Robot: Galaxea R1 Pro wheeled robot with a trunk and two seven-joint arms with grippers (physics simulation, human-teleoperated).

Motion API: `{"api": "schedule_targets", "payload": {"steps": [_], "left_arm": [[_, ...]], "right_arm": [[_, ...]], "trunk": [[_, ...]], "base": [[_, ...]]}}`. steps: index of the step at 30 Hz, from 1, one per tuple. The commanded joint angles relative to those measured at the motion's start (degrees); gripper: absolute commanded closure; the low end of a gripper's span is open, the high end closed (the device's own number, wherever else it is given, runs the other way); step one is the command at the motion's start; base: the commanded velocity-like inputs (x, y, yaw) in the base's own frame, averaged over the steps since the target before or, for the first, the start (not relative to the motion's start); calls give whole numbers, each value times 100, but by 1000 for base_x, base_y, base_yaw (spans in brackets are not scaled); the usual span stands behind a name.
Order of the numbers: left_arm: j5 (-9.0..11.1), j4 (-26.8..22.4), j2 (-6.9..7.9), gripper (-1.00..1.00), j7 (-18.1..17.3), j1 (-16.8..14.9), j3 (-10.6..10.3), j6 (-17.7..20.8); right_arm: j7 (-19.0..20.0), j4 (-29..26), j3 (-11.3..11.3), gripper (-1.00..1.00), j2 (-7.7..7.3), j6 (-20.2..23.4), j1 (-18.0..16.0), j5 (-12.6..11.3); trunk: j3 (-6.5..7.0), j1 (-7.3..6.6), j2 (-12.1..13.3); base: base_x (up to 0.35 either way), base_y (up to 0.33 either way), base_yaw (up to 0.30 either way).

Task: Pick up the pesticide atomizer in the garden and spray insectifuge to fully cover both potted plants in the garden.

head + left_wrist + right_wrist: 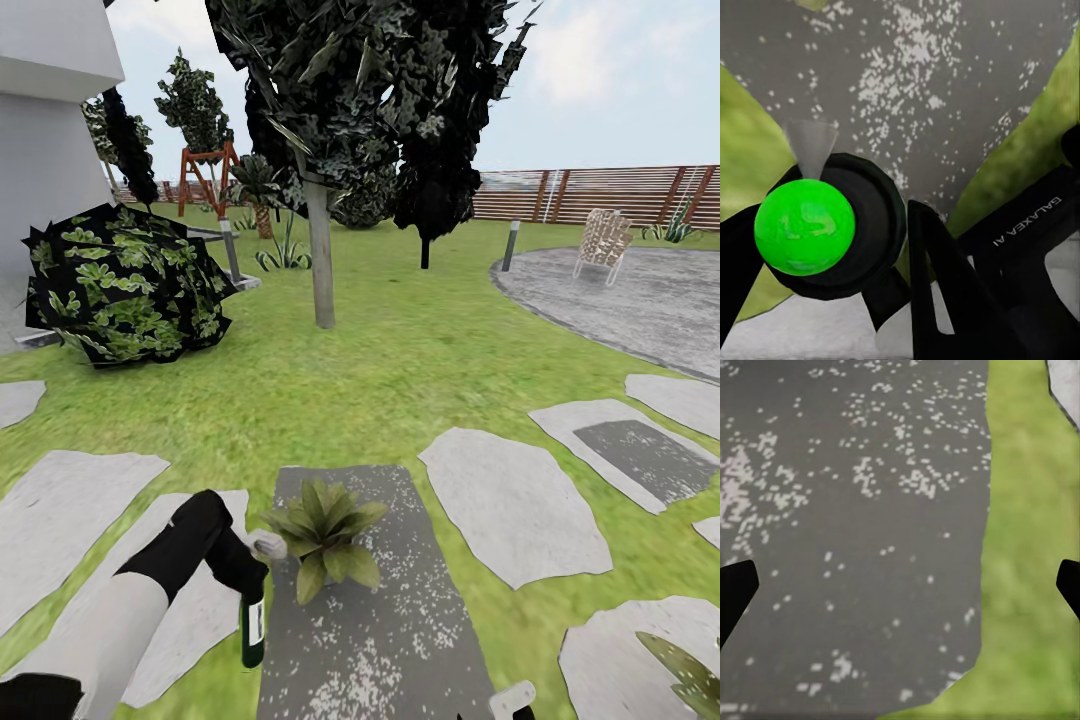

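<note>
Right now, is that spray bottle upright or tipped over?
Upright: the pesticide atomizer hangs vertically, trigger head on top, in the left end effector.

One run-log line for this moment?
left gripper: holding pesticide atomizer | nozzle beside potted plant | right gripper: open, idle

potted plant (325, 535) on stone slab (380, 640); atomizer (253, 620) just left.

A white lattice chair (603, 243) stands on gravel; 1 broad-leaved striped bush (125, 283) sits left.
</note>
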Motion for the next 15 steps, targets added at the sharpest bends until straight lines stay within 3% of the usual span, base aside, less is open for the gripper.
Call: {"api": "schedule_targets", "payload": {"steps": [1,4,10,15], "left_arm": [[-48,19,17,100,-58,0,-58,36],[-55,57,53,100,-58,22,-331,33],[-53,51,45,100,-58,26,-396,36],[-59,16,30,100,-58,26,-394,36]], "right_arm": [[15,3,-48,-100,0,-22,-4,37],[15,-2,-50,-100,6,-22,-4,36],[15,-5,-50,-100,25,-27,-4,26],[15,-5,-52,-100,28,-30,-4,20]], "trunk": [[-5,-1,-2],[-5,-1,-2],[-5,-1,-2],[-5,-1,-2]], "base": [[0,0,0],[0,0,0],[-2,-2,0],[-209,-96,0]]}}
